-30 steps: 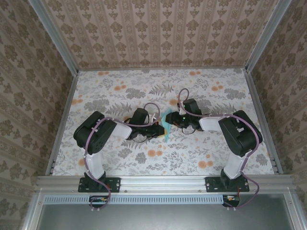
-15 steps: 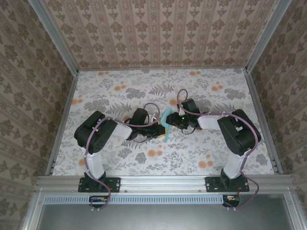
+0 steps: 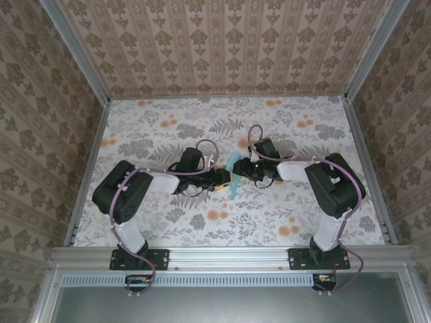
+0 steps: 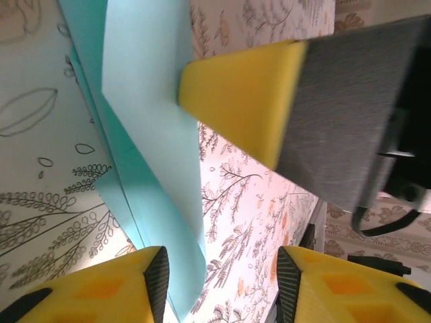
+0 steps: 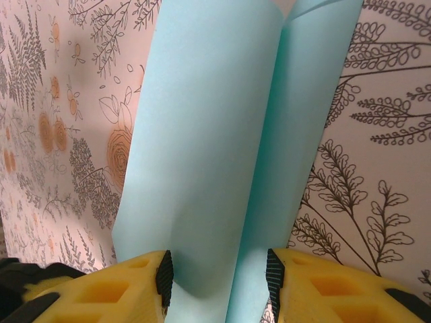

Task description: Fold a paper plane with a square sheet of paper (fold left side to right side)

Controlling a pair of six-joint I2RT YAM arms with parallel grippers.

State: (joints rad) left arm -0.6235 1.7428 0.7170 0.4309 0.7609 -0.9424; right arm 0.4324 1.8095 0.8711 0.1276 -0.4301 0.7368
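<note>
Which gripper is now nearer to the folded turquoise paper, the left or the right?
Right. The right gripper has the folded paper between its jaws. The left gripper stands open beside the paper's edge.

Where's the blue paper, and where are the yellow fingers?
blue paper (image 5: pixel 202 134), right wrist view, its wide front flap.
yellow fingers (image 4: pixel 242 101), left wrist view, the right arm's finger pad.
left arm's fingers (image 4: pixel 101 286), left wrist view, one yellow fingertip.

The square sheet of paper is light turquoise, folded lengthwise into a narrow strip with layered flaps, standing partly off the flowered table mid-field.
</note>
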